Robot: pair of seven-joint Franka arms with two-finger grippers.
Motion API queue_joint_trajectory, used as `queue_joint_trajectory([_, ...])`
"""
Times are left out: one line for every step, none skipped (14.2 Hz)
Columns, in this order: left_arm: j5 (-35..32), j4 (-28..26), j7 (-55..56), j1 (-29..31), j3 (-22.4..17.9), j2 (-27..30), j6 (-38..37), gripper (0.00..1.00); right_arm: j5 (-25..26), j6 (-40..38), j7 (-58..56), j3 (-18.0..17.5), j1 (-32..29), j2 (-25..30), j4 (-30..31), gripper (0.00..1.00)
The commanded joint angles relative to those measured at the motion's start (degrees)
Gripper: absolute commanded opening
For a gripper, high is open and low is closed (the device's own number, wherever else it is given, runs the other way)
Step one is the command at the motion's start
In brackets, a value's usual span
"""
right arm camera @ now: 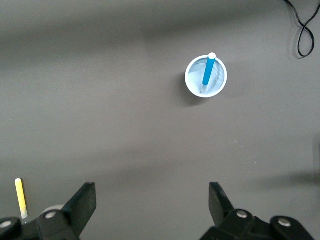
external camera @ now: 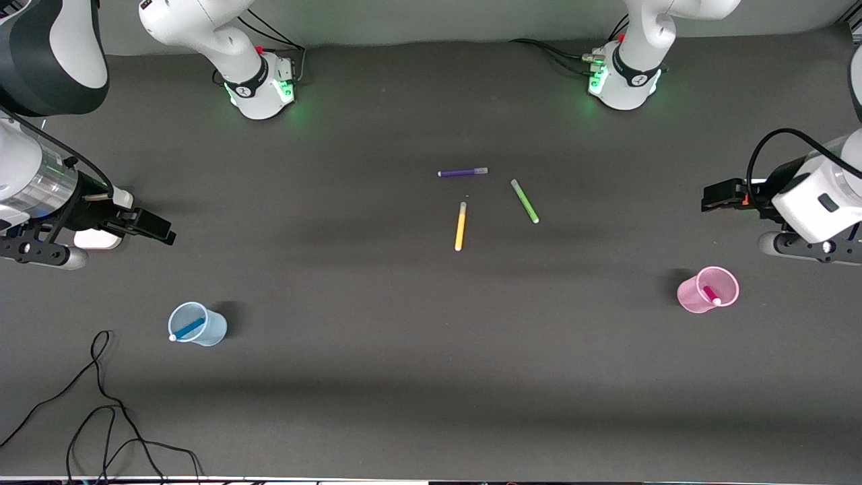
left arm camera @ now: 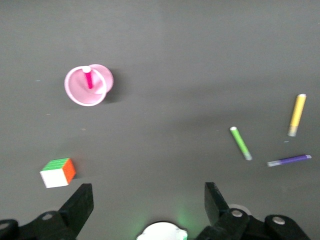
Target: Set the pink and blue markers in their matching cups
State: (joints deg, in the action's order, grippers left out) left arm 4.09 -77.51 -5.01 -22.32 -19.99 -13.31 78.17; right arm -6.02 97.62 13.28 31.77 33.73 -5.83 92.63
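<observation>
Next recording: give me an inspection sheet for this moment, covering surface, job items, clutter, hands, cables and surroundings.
Surface: dark grey table, bare between items.
Job's things: blue marker stands in blue cup; pink marker in pink cup.
Clutter: purple pen, green pen, yellow pen lie mid-table; colour cube shows in the left wrist view.
Hands: left hand open, empty, above the table near the pink cup; right hand open, empty, near the blue cup. The left moves slowly; the right waits.
Cables: loose black cable at the table's near edge.
Surroundings: two arm bases along the top.
</observation>
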Motion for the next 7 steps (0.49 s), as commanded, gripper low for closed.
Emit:
queue_joint_trajectory([-2.9,2.3,1.9,-2.2,0.3,-1.4,-1.9,0.99,-0.5,-0.1,1.4,0.1,0.4,0.3,-0.1,1.00])
queue_joint_trajectory([-3.0,2.3,1.9,-2.4,0.2,-1.5,-1.9,0.99,-0.5,-0.1,1.4,0.1,0.5,0.3,-0.1,1.00])
queue_joint_trajectory([-3.1,2.0,1.9,-2.5,0.3,-1.4,-2.1,0.99,-0.4,-0.2,1.4,0.1,0.5,0.3,-0.1,1.00])
queue_joint_trajectory([-3.1,1.8,1.9,-2.7,0.2,-1.4,-2.2,0.99,-0.4,-0.5,1.0,0.1,0.5,0.3,-0.1,1.00])
queue_joint_trajectory([-3.1,1.7,1.9,-2.6,0.2,-1.4,-2.1,0.99,-0.3,-0.6,0.7,0.0,0.5,0.3,-0.1,1.00])
queue_joint_trajectory([-3.1,1.7,1.5,-2.5,0.2,-1.4,-2.0,0.99,-0.1,-0.8,0.5,0.0,0.5,0.4,-0.1,1.00])
queue_joint_trajectory([-3.1,1.8,1.0,-2.3,0.1,-1.1,-2.1,0.99,0.0,-0.9,0.4,0.0,0.5,0.4,-0.2,1.00])
